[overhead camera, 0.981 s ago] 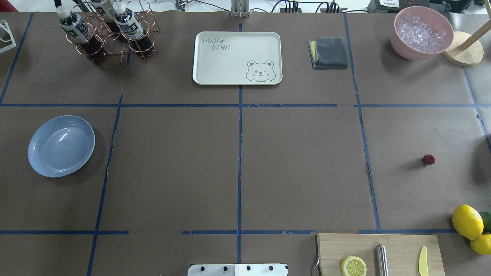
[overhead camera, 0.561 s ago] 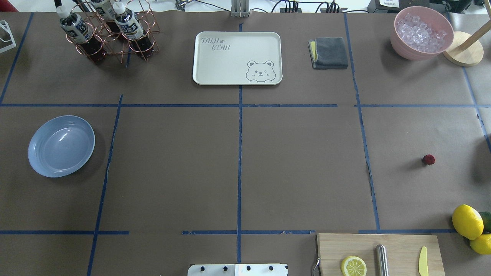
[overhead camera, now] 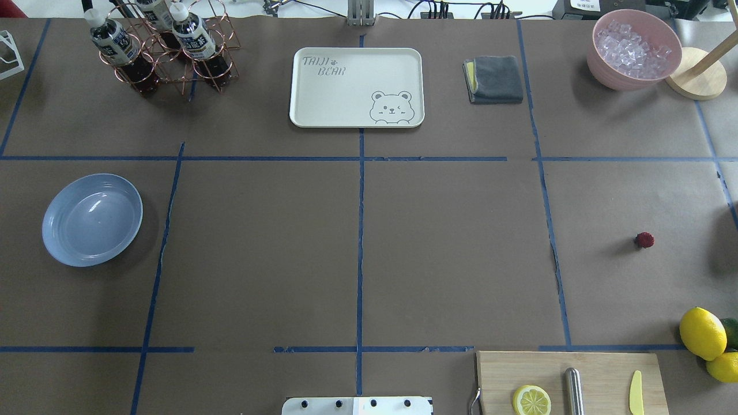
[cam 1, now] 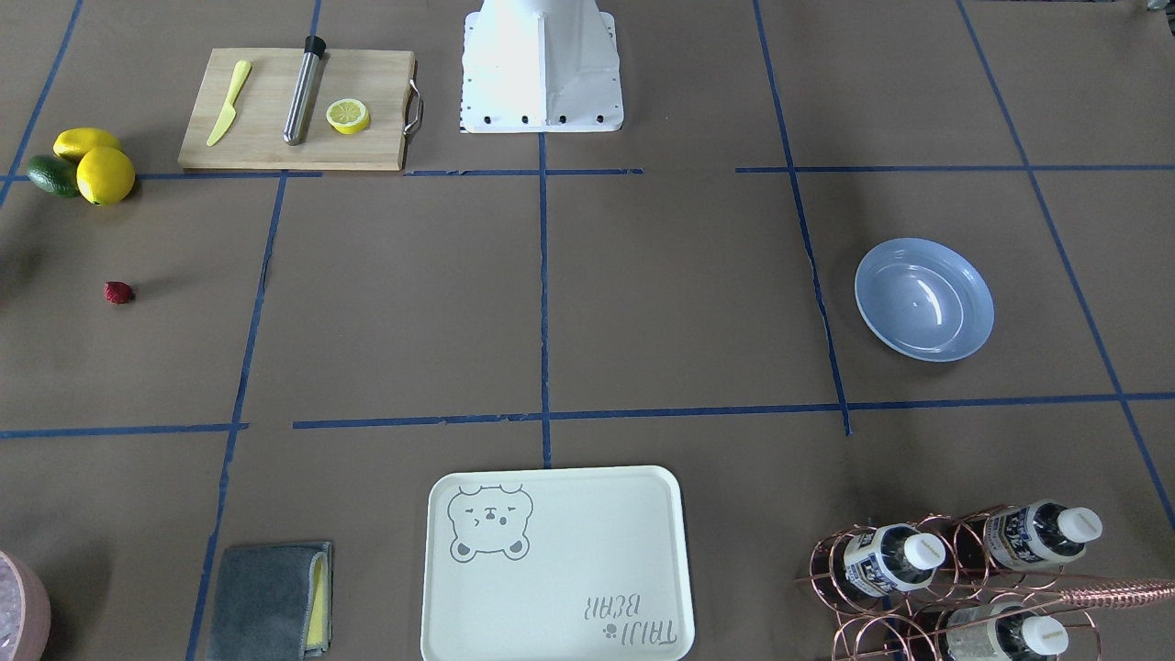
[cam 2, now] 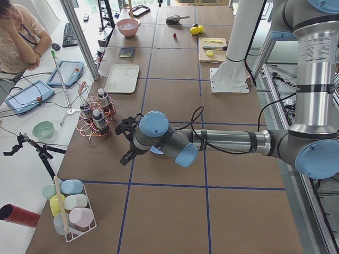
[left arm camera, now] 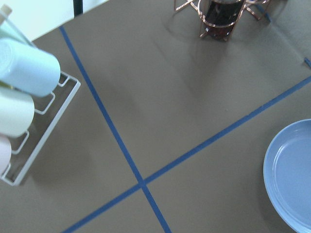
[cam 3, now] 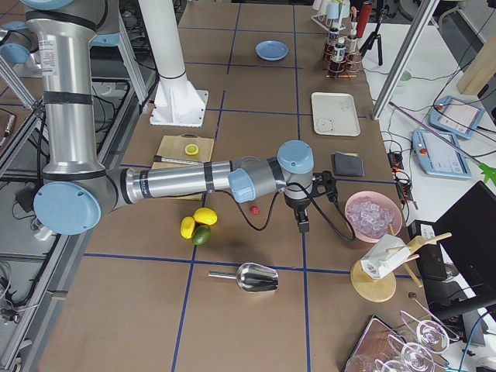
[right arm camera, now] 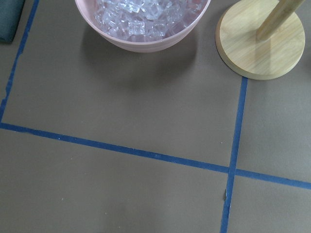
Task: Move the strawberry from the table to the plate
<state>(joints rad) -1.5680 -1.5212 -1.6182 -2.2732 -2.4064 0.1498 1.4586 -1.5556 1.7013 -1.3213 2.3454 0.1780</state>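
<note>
**Strawberry on the paper, plate bare across the table**

The table (overhead camera: 450,242) is brown paper crossed by blue tape lines. Beyond its left edge in the left-end view, a person (cam 2: 16,37) sits at a white bench.

Taking the overhead view as a clock face, the strawberry (overhead camera: 644,240) lies alone on the paper at 3 o'clock. It is well apart from the light-blue plate (overhead camera: 92,219) at 9 o'clock, which holds nothing. A pink bowl (overhead camera: 602,75) at 1 o'clock is filled with ice cubes. A copper wire rack (overhead camera: 167,63) at 11 o'clock carries capped bottles. The cream bear-print tray (overhead camera: 356,86) at 12 o'clock is bare. At 5 o'clock a wooden board (overhead camera: 605,374) bears a lemon half (overhead camera: 531,400).

The left gripper (cam 2: 127,142) hangs near the plate and the right gripper (cam 3: 314,203) beside the bowl. Both show only from the side, but each stands wide open.
</note>
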